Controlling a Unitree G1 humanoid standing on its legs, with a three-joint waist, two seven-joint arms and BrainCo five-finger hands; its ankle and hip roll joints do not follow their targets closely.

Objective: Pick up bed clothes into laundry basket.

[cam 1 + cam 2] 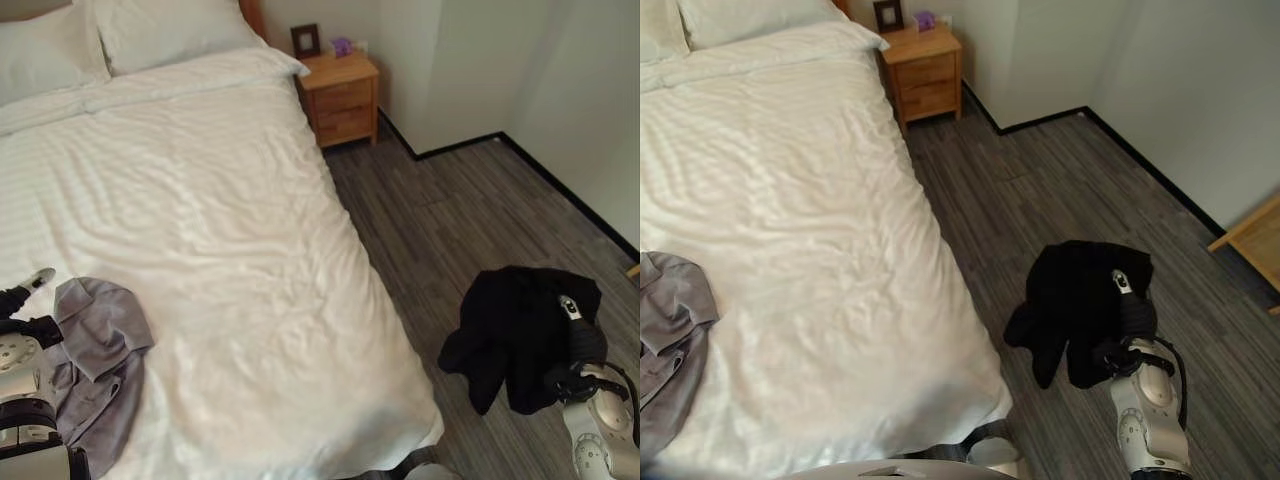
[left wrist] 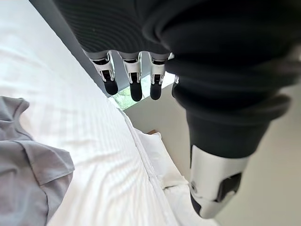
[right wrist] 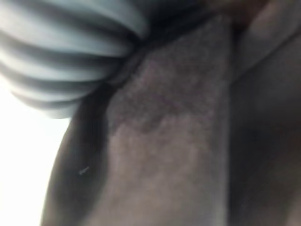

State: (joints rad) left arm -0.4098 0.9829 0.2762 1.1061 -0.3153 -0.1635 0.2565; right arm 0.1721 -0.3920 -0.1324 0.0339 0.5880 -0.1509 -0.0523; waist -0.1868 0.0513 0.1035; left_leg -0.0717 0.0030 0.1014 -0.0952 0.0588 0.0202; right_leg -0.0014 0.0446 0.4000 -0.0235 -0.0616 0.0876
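Beside the bed (image 1: 250, 250), over the floor, your right hand (image 1: 1124, 300) grips a black garment (image 1: 1075, 305) that hangs from it; one fingertip shows against the cloth. On the bed's near corner, your left hand (image 1: 25, 305), fingers straight, is beside a grey shirt (image 1: 95, 350).

Black garment (image 1: 520, 335): dark, bunched, held in loose folds by the right hand (image 1: 572, 310), hanging above the wood-grain floor to the right of the bed (image 1: 250, 250); folds drooping toward the left and near side; well apart from the mattress edge. Seen close in the right wrist view as dark, matte cloth pressed against the hand's cover. Grey garment (image 1: 95, 365): pale grey, shirt-like, crumpled with folded flaps, lying flat on the white striped cover at the bed's near left corner, just beside the left hand (image 1: 25, 300).
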